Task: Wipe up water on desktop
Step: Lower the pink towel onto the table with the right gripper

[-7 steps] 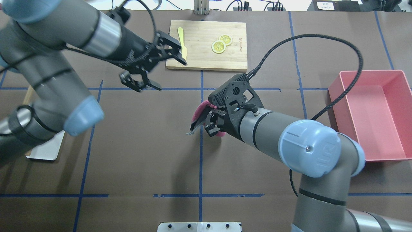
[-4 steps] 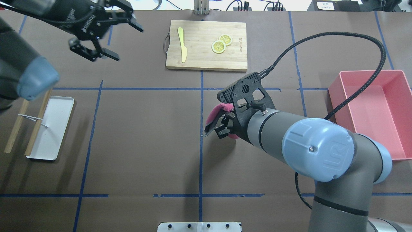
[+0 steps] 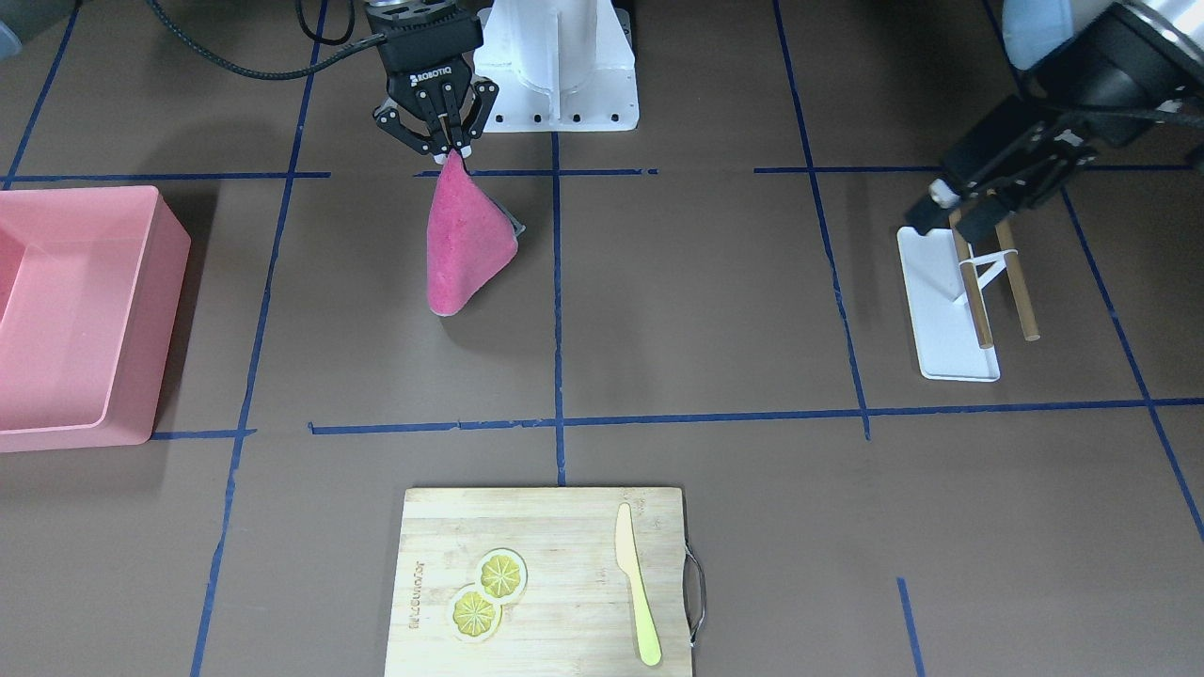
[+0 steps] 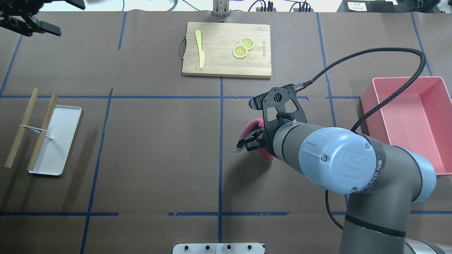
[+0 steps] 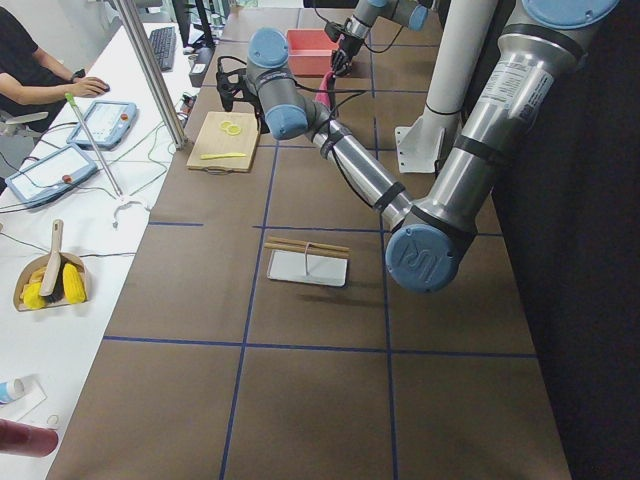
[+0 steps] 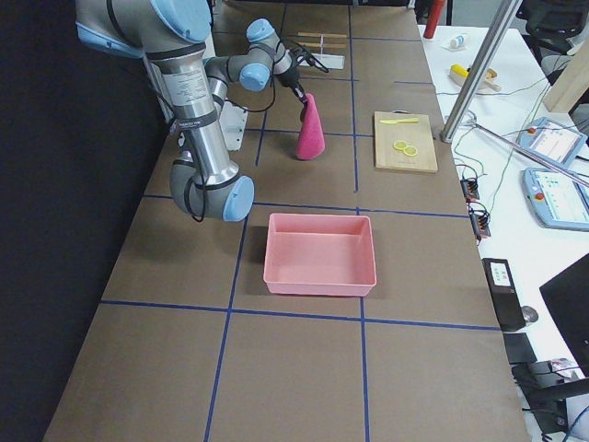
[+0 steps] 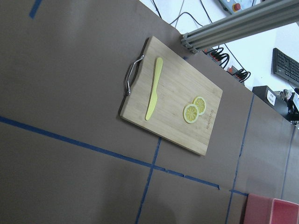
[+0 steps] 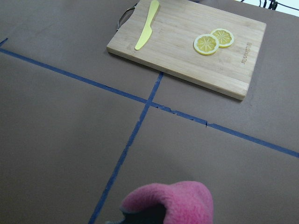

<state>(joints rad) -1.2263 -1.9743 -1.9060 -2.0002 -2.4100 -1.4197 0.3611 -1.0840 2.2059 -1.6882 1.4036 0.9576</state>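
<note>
The desktop (image 4: 159, 141) is a brown surface with blue tape lines; I see no water on it. My right gripper (image 4: 240, 148) is shut on the top corner of a pink cloth (image 4: 251, 127), over the middle of the desktop, right of the centre tape line. In the front-facing view the cloth (image 3: 461, 244) hangs down from the gripper (image 3: 450, 149); I cannot tell if its lower tip touches the desktop. The cloth also shows in the right wrist view (image 8: 173, 200). My left gripper (image 4: 69, 19) is open and empty at the far left corner.
A bamboo cutting board (image 4: 219, 67) with two lemon slices (image 4: 243, 47) and a yellow knife (image 4: 200, 49) lies at the far middle. A pink bin (image 4: 438, 173) stands at the right. A white tray (image 4: 65, 123) with wooden sticks (image 4: 41, 132) lies at the left.
My left arm has swung away from the cutting board to the far left corner. My right gripper has moved right and slightly nearer the robot with the cloth.
</note>
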